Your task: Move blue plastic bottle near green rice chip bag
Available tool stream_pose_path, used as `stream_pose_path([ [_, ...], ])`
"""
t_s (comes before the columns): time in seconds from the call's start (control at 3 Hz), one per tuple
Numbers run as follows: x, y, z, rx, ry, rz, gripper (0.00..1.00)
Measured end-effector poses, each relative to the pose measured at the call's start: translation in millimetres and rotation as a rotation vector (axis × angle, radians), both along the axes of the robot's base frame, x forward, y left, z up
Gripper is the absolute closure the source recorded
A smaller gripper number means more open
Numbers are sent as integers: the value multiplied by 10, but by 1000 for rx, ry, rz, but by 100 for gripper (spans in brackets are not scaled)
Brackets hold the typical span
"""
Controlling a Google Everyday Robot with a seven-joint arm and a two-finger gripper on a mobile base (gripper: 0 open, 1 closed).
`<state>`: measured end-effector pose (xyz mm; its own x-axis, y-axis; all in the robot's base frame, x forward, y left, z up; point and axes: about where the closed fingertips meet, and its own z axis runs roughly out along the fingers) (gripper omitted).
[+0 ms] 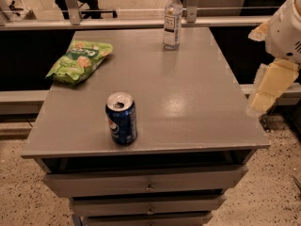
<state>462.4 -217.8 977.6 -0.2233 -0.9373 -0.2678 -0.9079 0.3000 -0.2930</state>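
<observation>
The blue plastic bottle (172,19), slim and clear with a white cap and a white-and-dark label, stands upright at the far edge of the grey table (188,102), right of centre. The green rice chip bag (79,61) lies flat at the far left of the table, well apart from the bottle. My gripper (270,86), pale yellow below a white arm housing, hangs off the table's right side, above the floor and level with the middle of that edge. It holds nothing and is far from the bottle.
A short blue soda can (121,118), opened, stands upright near the table's front edge, left of centre. The table has drawers (149,182) below its front. A metal rail (122,22) runs behind the table. Speckled floor lies on both sides.
</observation>
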Motion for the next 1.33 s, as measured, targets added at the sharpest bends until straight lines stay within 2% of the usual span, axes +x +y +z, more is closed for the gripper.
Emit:
stream_pose_path([
  [0.33, 562, -115, -33, 98, -105, -60, 0],
  [0.67, 1260, -176, -57, 230, -219, -133, 0],
  [1.0, 1775, -184, -79, 332, -310, -211, 0],
  [1.33, 1861, -186, -38, 343, -344, -219, 0],
])
